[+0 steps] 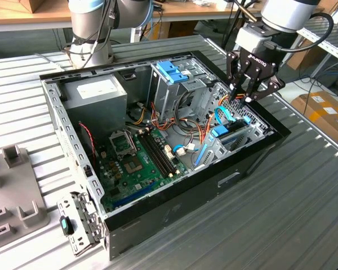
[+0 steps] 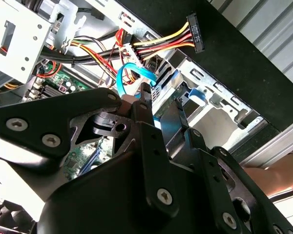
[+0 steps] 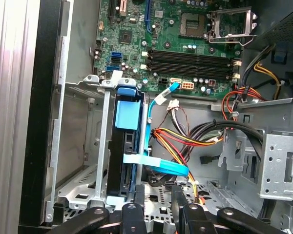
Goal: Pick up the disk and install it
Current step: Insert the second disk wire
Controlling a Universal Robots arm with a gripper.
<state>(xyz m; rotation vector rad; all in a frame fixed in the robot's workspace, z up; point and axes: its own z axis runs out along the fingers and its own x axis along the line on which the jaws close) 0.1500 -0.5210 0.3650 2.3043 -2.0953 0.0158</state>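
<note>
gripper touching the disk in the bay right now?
Apart. In the first wrist view the gripper fingertips sit clear of the disk, which stands on edge in the metal bay.

Open computer case [image 1: 174,194] — motherboard [image 1: 135,163], power supply [image 1: 96,93], metal cage [image 1: 169,90].

Reaching in from the upper part of the exterior view's right, 1 pale grey arm [image 1: 287,14] with a black cable looped beside its wrist. Pointing steeply downward, the black end effector [image 1: 249,97], fingers apart with a clear gap between the tips. In the second wrist view, dark linkage plates and bolted knuckles of the end effector [image 2: 136,105] spread wide, 2 fingers [image 2: 144,109] running forward. In the first wrist view, finger bases of the end effector [image 3: 156,214] side by side, separated.
</note>
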